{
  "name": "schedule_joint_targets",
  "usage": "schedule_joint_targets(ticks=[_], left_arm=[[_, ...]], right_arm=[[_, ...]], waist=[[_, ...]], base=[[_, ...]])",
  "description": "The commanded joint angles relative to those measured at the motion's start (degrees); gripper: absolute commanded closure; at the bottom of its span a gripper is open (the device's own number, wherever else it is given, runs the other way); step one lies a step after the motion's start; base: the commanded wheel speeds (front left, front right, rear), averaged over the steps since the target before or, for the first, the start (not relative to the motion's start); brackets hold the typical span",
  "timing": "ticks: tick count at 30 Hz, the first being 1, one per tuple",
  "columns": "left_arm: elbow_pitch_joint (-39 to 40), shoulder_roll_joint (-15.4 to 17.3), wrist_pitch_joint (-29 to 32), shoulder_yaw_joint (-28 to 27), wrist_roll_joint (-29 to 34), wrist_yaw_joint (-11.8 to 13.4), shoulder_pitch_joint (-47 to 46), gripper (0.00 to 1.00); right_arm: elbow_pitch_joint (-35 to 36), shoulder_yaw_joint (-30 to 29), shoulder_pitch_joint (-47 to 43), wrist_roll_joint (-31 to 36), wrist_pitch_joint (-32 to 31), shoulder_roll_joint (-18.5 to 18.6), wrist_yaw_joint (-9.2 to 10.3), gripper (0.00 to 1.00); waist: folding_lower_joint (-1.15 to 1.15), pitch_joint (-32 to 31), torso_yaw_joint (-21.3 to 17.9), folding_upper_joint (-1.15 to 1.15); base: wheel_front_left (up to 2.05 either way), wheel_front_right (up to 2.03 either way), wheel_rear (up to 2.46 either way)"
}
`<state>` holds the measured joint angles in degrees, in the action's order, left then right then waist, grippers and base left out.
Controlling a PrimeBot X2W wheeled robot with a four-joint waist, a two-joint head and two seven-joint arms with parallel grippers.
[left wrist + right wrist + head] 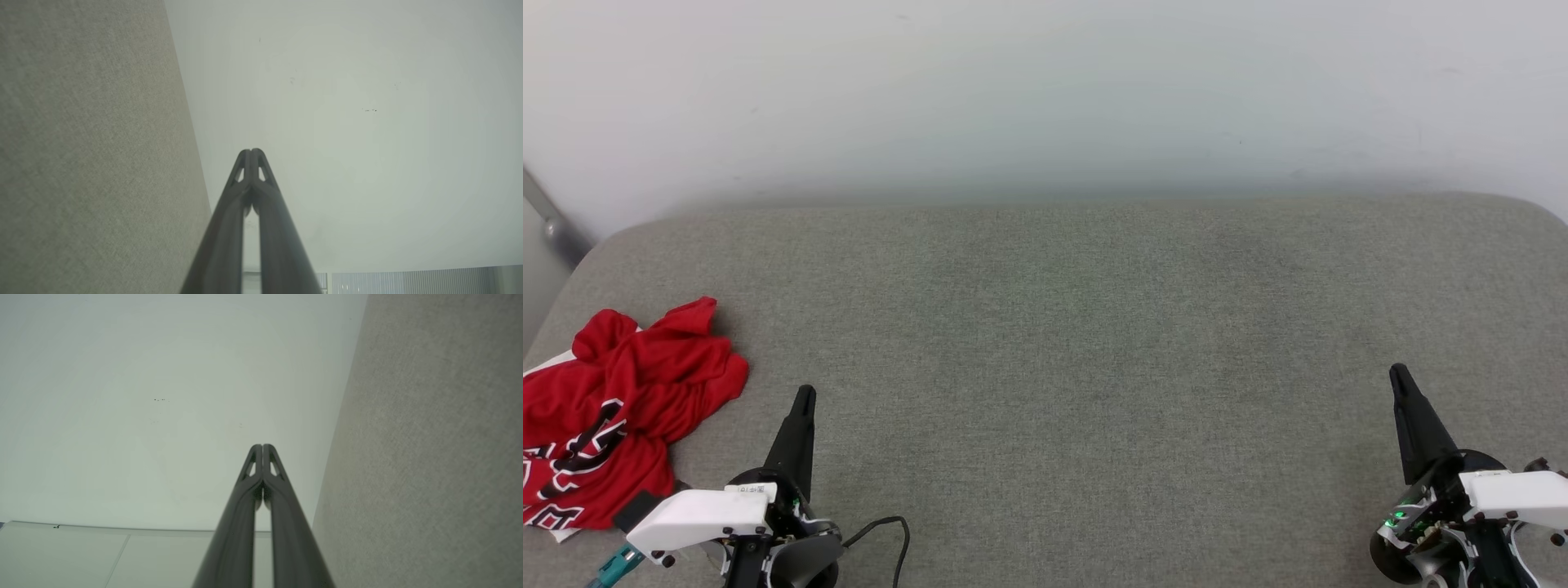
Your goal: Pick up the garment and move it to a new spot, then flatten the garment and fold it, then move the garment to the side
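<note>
The garment (613,408), a red shirt with black white-outlined lettering and a bit of white at its edge, lies crumpled at the left end of the grey cushioned surface (1078,343). My left gripper (805,394) hovers just right of it, apart from the cloth, fingers together and holding nothing. In the left wrist view the left gripper (251,152) shows its tips touching against a pale wall. My right gripper (1398,372) stands far to the right, also shut and holding nothing; the right wrist view shows the right gripper (262,446) with tips pressed together.
A pale wall (1045,90) rises behind the cushion's far edge. A grey metal bar (551,220) slants at the far left. A black cable (890,531) loops by my left wrist. The cushion's left edge runs close to the shirt.
</note>
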<state>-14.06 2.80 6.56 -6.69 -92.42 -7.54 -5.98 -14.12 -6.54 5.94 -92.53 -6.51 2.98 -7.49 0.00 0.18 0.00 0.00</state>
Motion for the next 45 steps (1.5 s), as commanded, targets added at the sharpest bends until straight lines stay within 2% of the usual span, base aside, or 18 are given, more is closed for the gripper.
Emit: schedule_joint_targets(ticks=[1, 43, 44, 45], left_arm=[[0.0, -0.1, 0.1, -0.1, 0.0, -0.2, -0.5, 1.0], [0.0, -0.1, 0.1, 0.0, 0.0, -0.2, -0.5, 1.0], [-0.6, 0.0, 0.0, 0.1, 0.0, 0.0, 0.3, 0.0], [-0.5, 0.0, -0.1, 0.4, -0.1, 0.0, 0.3, 0.0]], right_arm=[[-0.1, 0.0, 0.7, 0.3, 0.0, -0.2, 0.0, 1.0], [-0.1, 0.0, 0.7, 0.3, 0.0, -0.2, 0.0, 1.0], [-0.6, 0.0, -0.4, 0.0, 0.0, 0.0, 0.0, 0.0], [-0.4, 0.1, -0.4, 0.0, 0.2, 0.0, 0.0, 0.0]], waist=[[0.0, 0.0, 0.0, 0.0], [0.0, 0.0, 0.0, 0.0], [0.0, 0.0, 0.0, 0.0], [0.0, 0.0, 0.0, 0.0]], base=[[0.0, 0.0, 0.0], [0.0, 0.0, 0.0], [0.0, 0.0, 0.0], [0.0, 0.0, 0.0]])
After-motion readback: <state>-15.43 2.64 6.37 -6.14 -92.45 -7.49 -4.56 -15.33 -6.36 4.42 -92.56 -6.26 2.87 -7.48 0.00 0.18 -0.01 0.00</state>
